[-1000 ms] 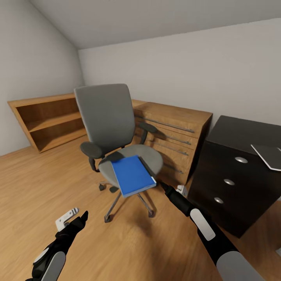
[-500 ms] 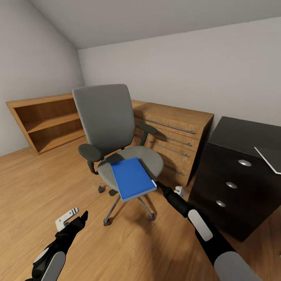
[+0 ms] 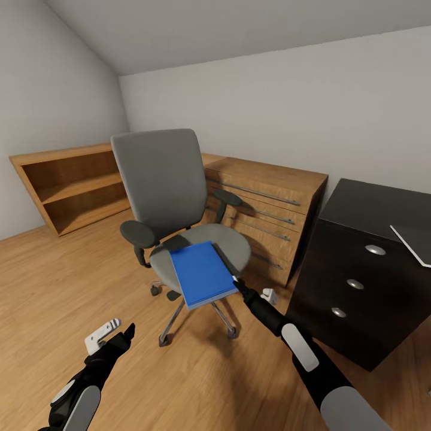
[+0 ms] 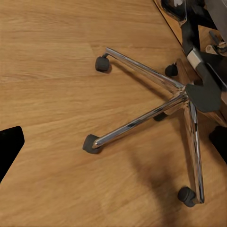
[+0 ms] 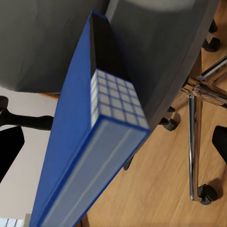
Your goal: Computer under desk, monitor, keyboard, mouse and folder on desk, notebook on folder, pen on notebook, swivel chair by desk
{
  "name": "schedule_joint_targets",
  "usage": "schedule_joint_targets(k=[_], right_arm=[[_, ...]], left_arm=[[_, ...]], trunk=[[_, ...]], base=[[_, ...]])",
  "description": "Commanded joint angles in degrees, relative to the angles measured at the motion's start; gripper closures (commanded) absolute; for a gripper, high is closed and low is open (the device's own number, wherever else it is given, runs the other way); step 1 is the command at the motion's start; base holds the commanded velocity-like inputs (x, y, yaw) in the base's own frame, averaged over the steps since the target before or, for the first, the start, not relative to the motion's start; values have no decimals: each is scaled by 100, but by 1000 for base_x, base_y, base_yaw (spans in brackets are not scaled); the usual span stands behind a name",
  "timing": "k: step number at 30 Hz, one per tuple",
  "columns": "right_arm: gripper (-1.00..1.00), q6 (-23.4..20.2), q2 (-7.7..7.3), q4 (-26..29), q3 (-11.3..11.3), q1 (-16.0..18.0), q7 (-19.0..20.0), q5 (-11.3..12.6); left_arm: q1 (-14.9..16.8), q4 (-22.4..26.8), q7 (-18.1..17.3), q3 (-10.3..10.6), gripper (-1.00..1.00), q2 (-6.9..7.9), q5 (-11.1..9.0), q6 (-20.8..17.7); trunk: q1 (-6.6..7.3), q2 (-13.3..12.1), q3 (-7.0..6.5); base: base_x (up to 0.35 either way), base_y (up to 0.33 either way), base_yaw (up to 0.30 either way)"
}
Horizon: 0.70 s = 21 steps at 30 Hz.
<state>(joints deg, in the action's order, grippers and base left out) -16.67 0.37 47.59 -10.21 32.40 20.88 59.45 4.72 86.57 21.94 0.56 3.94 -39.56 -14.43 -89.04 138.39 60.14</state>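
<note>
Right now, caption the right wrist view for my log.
Right gripper at the corner of the blue folder on the swivel chair.

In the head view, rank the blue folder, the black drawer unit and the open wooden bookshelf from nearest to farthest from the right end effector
1. The folder: right at the right end effector, lying on the swivel chair seat.
2. The black drawer unit: off to the arm's right.
3. The open wooden bookshelf: farthest, against the far left wall behind the chair.

Even, soft light around me, faint shadow under the swivel chair point(image 3: 179, 203), walls bowing at my head view's edges, folder point(image 5: 90, 142) corner blurred close up
</note>
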Motion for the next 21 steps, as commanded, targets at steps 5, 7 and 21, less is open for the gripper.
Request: schedule_joint_targets(k=[5,7,21], right_arm=[[-100,-29,9,-34,-27,3,2,49],[-100,-29,11,-52,-79,3,2,49],[-100,5,31,-83,-433,3,2,58]], left_arm=[[3,9,39,10,-100,2,-43,-16],[3,9,39,10,-100,3,-43,-16],[3,9,39,9,-100,2,-47,-16]], trunk=[[1,2,5],[1,2,5],[1,2,5]], base=[[0,0,0],[0,0,0],[0,0,0]])
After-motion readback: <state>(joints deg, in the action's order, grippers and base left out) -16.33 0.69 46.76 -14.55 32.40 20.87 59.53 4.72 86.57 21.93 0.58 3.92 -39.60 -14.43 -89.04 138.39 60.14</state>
